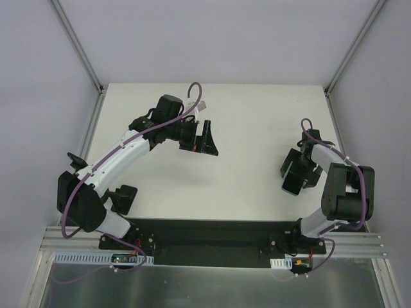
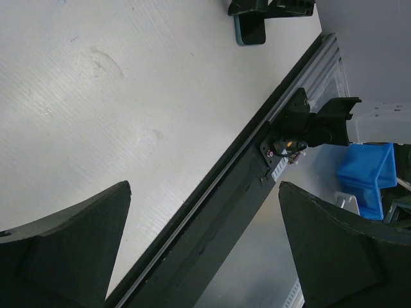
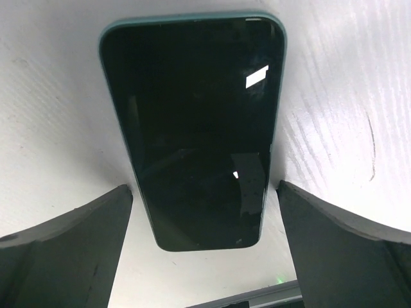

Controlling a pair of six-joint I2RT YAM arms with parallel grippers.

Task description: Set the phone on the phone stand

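Note:
The phone [image 3: 192, 122] is a dark-screened handset in a teal case. It lies flat, screen up, on the white table. My right gripper [image 3: 204, 187] is open, with one finger on each side of the phone's near end and small gaps to its edges. From above, the right gripper [image 1: 297, 173] partly covers the phone. The left wrist view shows the phone [image 2: 250, 30] far off under the right fingers. My left gripper [image 1: 200, 140] is open and empty above the table's middle back [image 2: 204, 186]. A black squarish block [image 1: 123, 199] sits by the left arm's elbow; I cannot tell whether it is the phone stand.
A black mounting rail [image 2: 212, 212] runs along the table's near edge, with aluminium extrusion beyond it. A blue bin [image 2: 369, 173] stands off the table past the rail. White walls and metal posts [image 1: 77, 45] frame the table's back and sides.

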